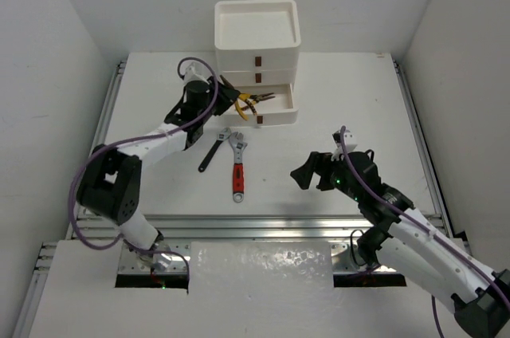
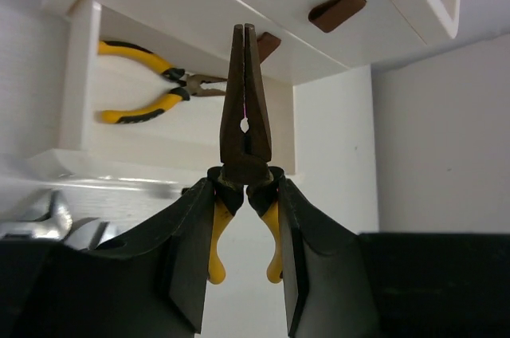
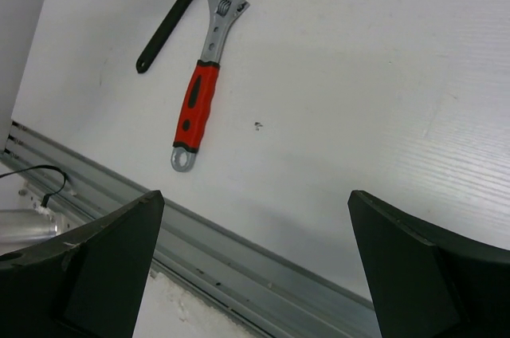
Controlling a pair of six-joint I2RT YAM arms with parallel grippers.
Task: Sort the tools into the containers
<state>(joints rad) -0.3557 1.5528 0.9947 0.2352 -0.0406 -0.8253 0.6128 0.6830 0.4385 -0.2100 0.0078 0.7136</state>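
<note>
Left wrist view: your left claw (image 2: 243, 230) clenches yellow pliers (image 2: 245, 111) toward the upper-left open drawer (image 2: 80, 83), to join the matching pair (image 2: 147, 87); right claw (image 3: 255, 254) released.

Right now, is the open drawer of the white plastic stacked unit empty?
No, yellow-handled pliers lie inside the open drawer.

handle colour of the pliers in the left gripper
Yellow, on the held pliers; best in the left wrist view.

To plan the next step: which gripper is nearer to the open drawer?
Left. The left gripper, holding pliers, is close beside the open drawer; the right gripper hangs far off over the table's right side.
</note>
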